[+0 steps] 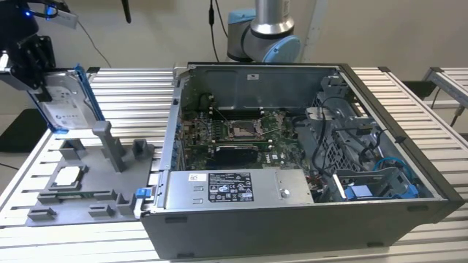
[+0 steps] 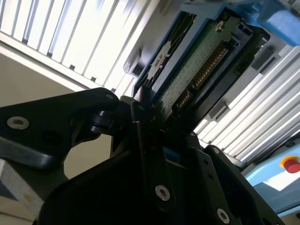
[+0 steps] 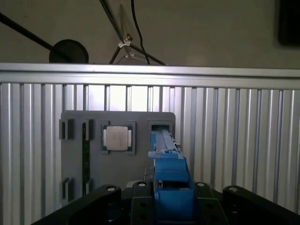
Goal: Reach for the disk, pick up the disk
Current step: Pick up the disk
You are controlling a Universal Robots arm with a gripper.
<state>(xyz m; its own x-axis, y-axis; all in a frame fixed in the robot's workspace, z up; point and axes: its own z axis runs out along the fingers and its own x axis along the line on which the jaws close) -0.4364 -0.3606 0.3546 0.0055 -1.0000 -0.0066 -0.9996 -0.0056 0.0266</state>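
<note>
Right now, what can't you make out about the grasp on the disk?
Exterior view: end effector partly cut off by that view's left edge.
Second wrist view: contact points on the disk hidden behind the end effector's dark body.
First wrist view: disk seen edge-on, so its faces are hidden.

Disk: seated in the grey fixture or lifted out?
Lifted out: the disk stands on edge, clamped by the gripper, above the grey fixture posts.

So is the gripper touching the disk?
Touching. In the second wrist view the gripper is clamped on the edge of the disk, with no gap between them.
</note>
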